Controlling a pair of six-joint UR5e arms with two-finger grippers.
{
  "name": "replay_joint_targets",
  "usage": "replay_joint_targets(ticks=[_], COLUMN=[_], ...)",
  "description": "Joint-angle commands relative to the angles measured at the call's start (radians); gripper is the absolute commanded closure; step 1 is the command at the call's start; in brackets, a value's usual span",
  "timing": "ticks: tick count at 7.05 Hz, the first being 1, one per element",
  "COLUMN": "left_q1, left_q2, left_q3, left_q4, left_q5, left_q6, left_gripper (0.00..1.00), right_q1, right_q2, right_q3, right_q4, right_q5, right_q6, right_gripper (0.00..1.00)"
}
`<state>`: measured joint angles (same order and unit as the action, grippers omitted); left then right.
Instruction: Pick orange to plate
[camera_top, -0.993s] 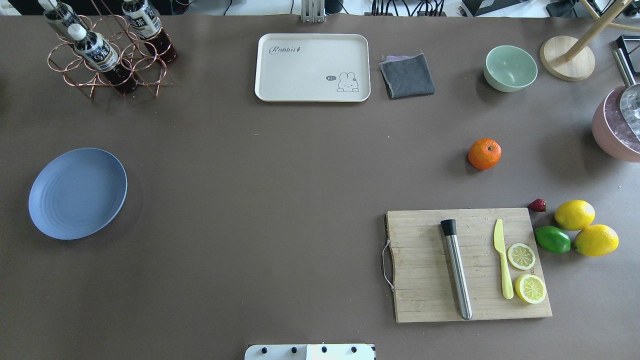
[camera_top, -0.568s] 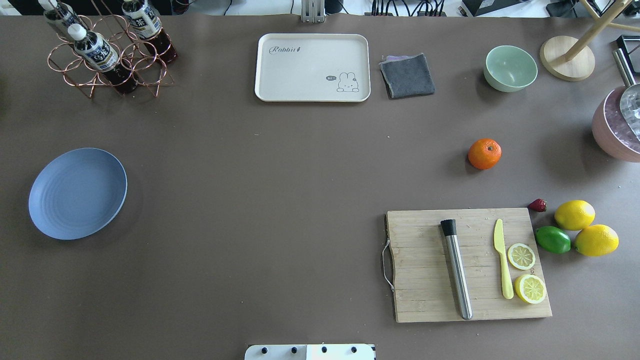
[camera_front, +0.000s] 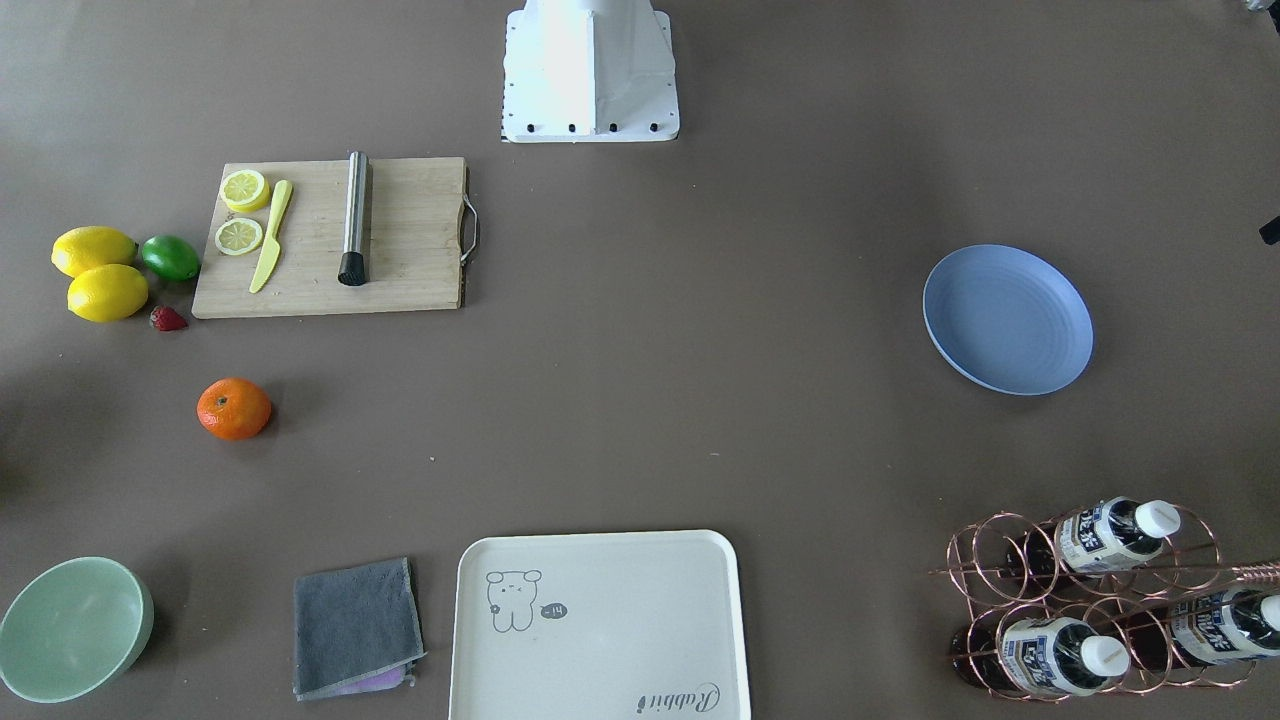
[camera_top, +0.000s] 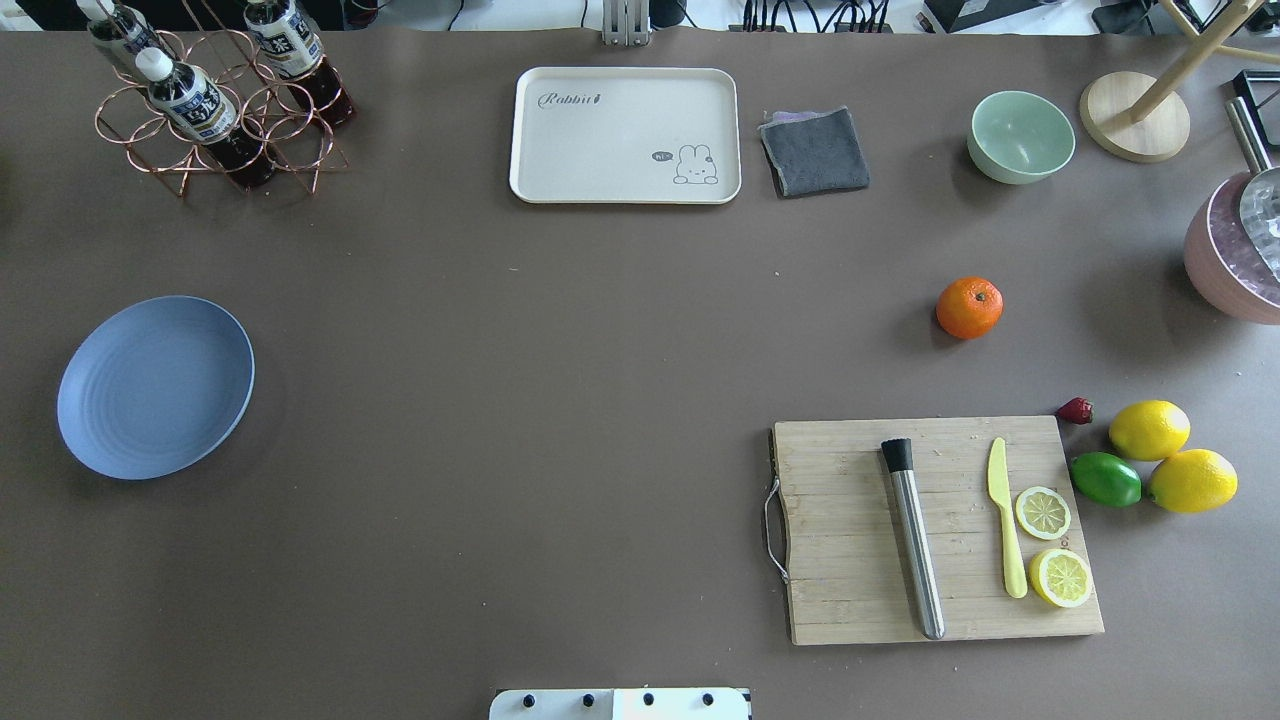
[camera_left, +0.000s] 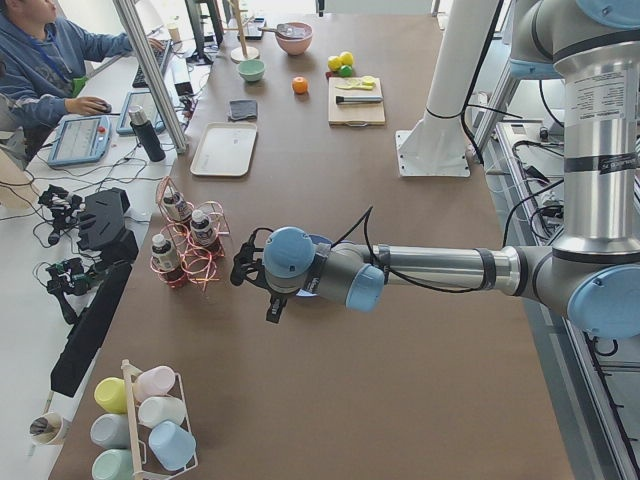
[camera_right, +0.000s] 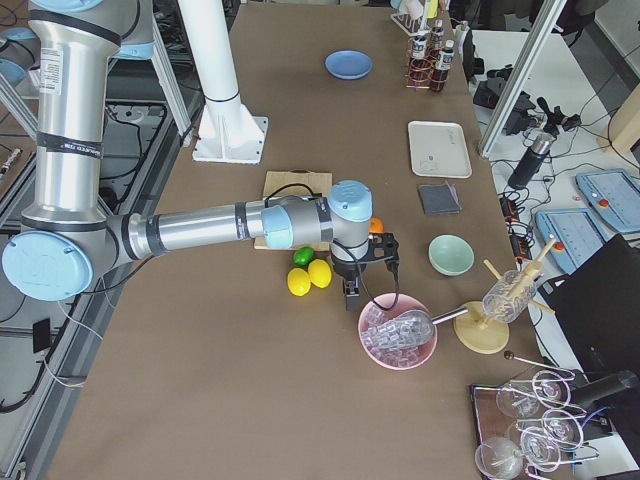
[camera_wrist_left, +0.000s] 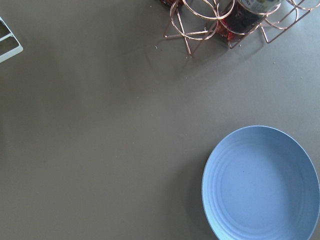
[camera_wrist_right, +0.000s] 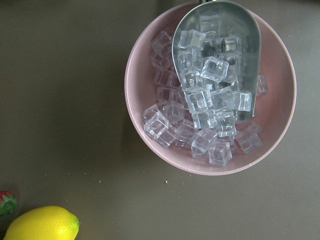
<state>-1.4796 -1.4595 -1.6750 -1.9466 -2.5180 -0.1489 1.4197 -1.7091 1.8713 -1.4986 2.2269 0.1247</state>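
Orange and round, the orange (camera_top: 969, 307) sits on the brown bench (camera_top: 560, 400) toward the right arm's end. It is between the green bowl (camera_top: 1021, 136) and the board (camera_top: 940, 530) and touches neither. It has no longer side. Its dark stem spot faces up, tipped a little toward the far edge. The plate (camera_top: 155, 387) lies flat, well apart from it, near the left arm's end of the bench.

The top view and the front view show both things but no arms. Only the two side views show the arms. From the left end, the left hand (camera_left: 243, 270) hangs over the bench by the plate and the rack (camera_left: 195, 255). From the right end, the right hand (camera_right: 352, 292) hangs near the lemons (camera_right: 320, 272) and the pink bowl (camera_right: 398, 335). Both hands' fingers are apart. The left wrist view looks down on the plate. The right wrist view shows ice (camera_wrist_right: 215, 67) and a scoop (camera_wrist_right: 235, 20) in the pink bowl.
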Motion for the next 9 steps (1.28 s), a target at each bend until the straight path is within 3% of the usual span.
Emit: replay_joint_targets(ticks=[1,2,3,5,7,9], left_q1=[0.187,0.258,0.33,0.361,0.39,0.439], left_q2=[0.002,-0.01,-0.015,-0.03,-0.033,-0.033], left_q3=[0.111,0.229,0.269,0.267,0.27,0.271], left_q4=[-0.289,-0.518,-0.649,-0.669,-0.669,-0.696], left_q5=[0.096,0.117,0.178,0.189,0.214,0.237], left_q6=[-0.297,-0.452,-0.565,-0.638,-0.641,-0.646], left_gripper=[0.02,0.02,0.02,0.03,0.16,0.21], right_q1=[0.001,0.001,0.001,0.001,0.001,0.001], right_q2=[-0.013,-0.017,-0.017,-0.018,-0.024,-0.024], right_q3=[-0.001,0.002,0.002,-0.001,-0.001,-0.006], right_q4=[0.052,0.054,0.054,0.072,0.074,0.074], right_q5=[-0.006,-0.004,-0.003,-0.001,-0.001,-0.001], right_q6=[0.0,0.0,0.0,0.001,0.001,0.001], right_gripper=[0.0,0.0,0.0,0.0,0.0,0.0])
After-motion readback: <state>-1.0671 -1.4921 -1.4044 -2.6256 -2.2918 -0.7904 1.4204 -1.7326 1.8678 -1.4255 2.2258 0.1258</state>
